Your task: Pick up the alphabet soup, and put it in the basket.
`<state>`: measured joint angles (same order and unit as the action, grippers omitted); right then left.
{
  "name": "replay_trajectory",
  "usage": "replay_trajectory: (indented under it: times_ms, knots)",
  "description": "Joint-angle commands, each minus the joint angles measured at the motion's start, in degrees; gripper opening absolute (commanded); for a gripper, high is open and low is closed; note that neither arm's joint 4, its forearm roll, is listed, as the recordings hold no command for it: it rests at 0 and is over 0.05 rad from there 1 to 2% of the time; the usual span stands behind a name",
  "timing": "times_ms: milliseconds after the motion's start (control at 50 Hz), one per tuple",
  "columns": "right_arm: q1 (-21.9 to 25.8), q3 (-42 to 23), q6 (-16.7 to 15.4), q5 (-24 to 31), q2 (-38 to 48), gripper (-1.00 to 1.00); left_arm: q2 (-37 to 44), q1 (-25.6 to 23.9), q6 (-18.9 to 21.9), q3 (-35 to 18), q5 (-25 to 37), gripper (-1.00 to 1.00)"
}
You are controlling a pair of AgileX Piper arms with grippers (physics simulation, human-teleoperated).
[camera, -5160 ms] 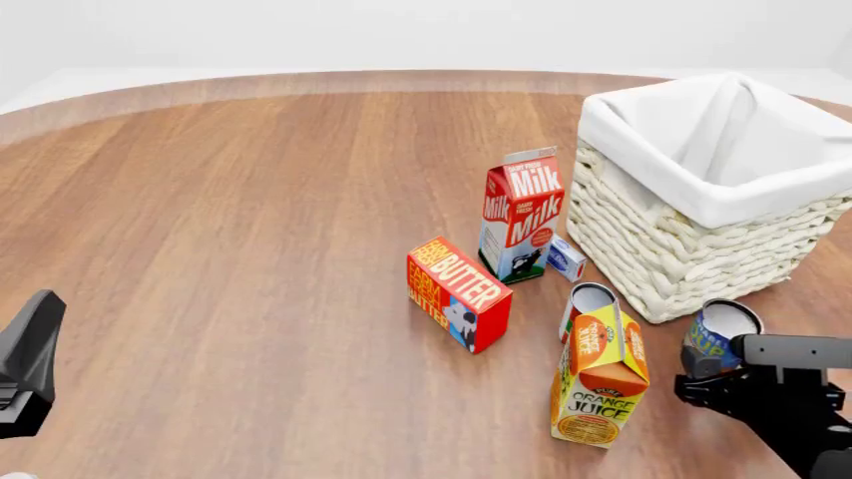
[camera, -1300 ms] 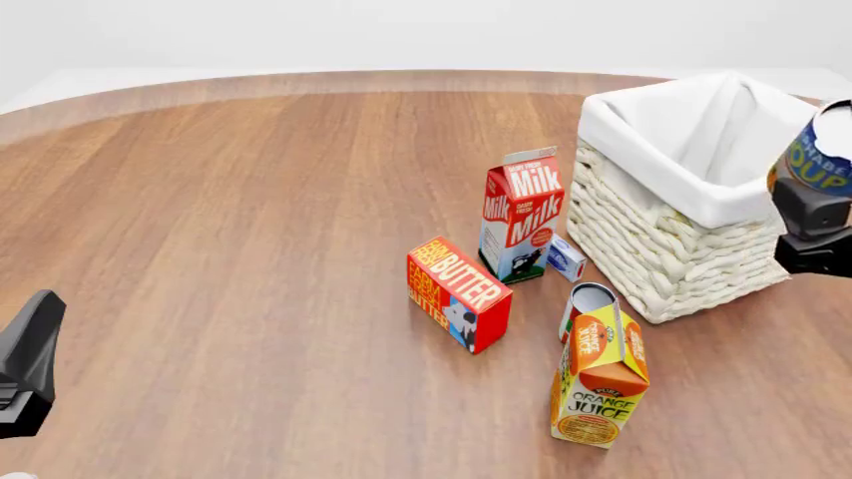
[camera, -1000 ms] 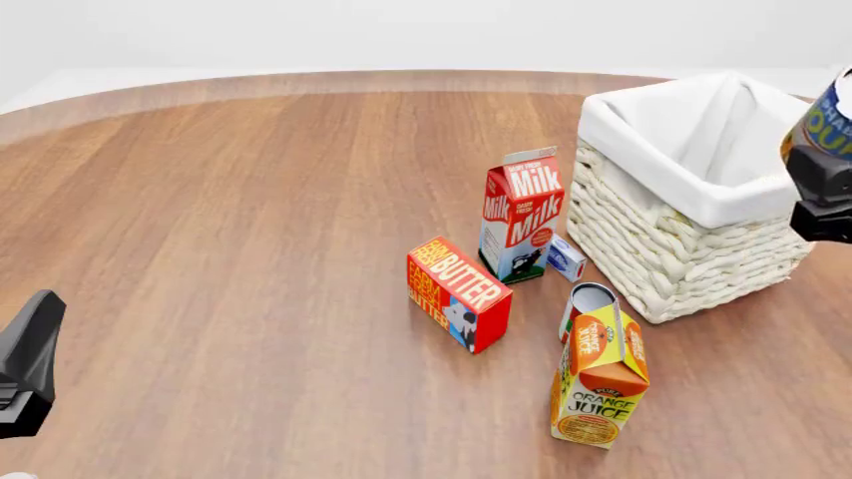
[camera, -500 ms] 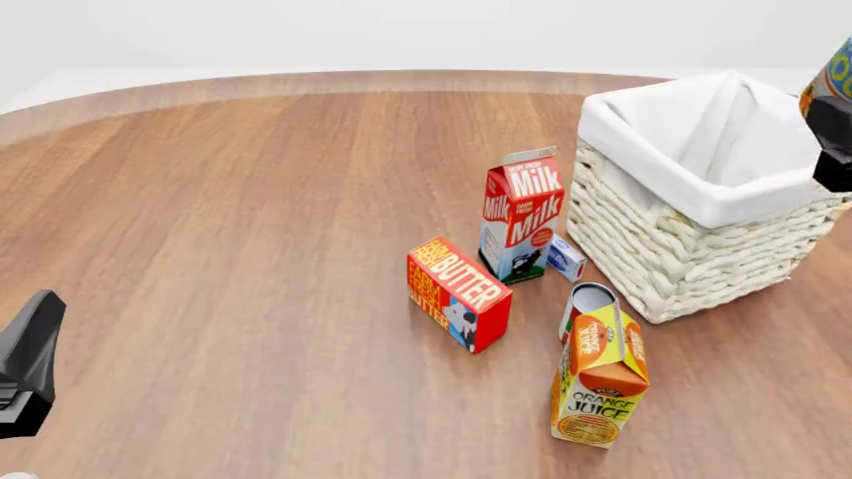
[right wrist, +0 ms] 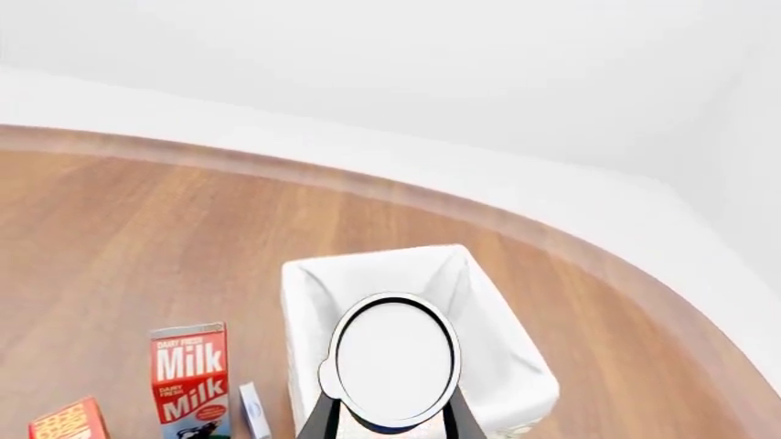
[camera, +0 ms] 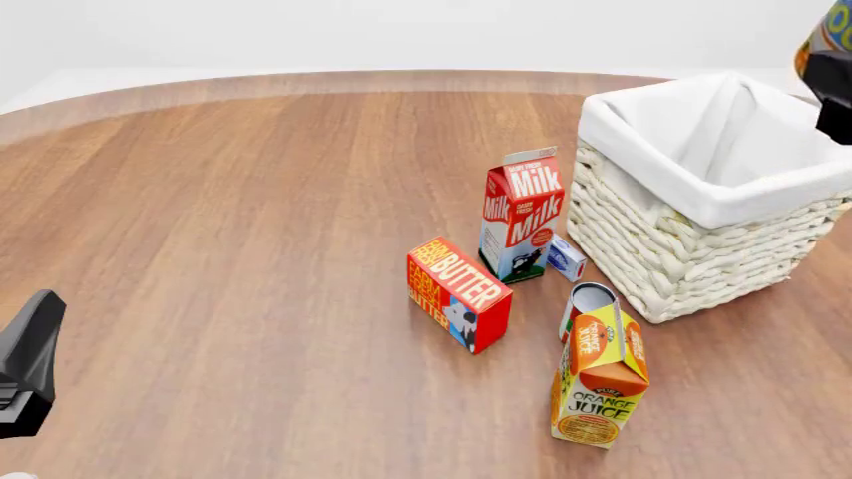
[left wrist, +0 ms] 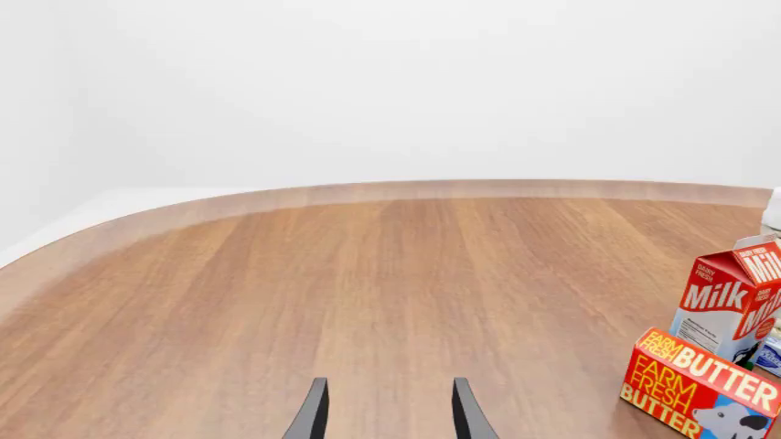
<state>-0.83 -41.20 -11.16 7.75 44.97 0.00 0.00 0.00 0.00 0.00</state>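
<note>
the left gripper (left wrist: 384, 412) is hanging low over the wooden desk (camera: 239, 220) at the far left of the front view, its fingers (left wrist: 310, 416) spread with bare wood showing between them, nothing in their hold. moving right, a red butter box (camera: 457, 292) is lying on its side near the middle of the desk, and just behind it a red and white milk carton (camera: 521, 216) is standing upright. a small blue and white box (camera: 566, 257) is sitting between the milk carton and the basket (camera: 692, 254). nearer the camera, a small red and white can (camera: 586, 301) is standing right behind an orange juice carton (camera: 600, 375), the two touching or nearly so. the big woven basket with its white cloth lining is standing at the right side of the desk. at the far right, the right gripper (right wrist: 388, 416) is pinching the soup can (right wrist: 394, 361) between its fingers, holding it in the air above the basket's open mouth, as the right wrist view is showing; in the front view only a sliver of the can is peeking in at the top right corner.
</note>
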Motion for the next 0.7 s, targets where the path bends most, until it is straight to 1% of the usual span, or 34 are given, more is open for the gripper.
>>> replay_trajectory:
  times_ms: [20, 40, 280, 360, 380, 560, 700]
  knots:
    - [0.64, -3.25, 1.51, 0.69, 2.07, -1.0, 0.0, 0.0, 0.0, 0.0, 0.0, 1.0]
    - [0.59, -3.66, 2.14, 0.67, 2.33, -1.0, 0.0, 0.0, 0.0, 0.0, 0.0, 1.0]
    - [1.55, -6.33, 1.86, 0.59, 6.36, -1.0, 0.0, 0.0, 0.0, 0.0, 0.0, 1.0]
    - [1.09, -6.76, 4.27, 0.29, 6.94, -1.0, 0.0, 0.0, 0.0, 0.0, 0.0, 1.0]
    - [0.99, -6.78, 4.34, 0.24, 7.16, -1.0, 0.0, 0.0, 0.0, 0.0, 0.0, 1.0]
    - [0.22, -8.74, 3.4, 1.22, 9.55, -1.0, 0.0, 0.0, 0.0, 0.0, 0.0, 1.0]
    - [-0.71, -9.6, 3.51, 1.31, 11.15, -1.0, 0.0, 0.0, 0.0, 0.0, 0.0, 1.0]
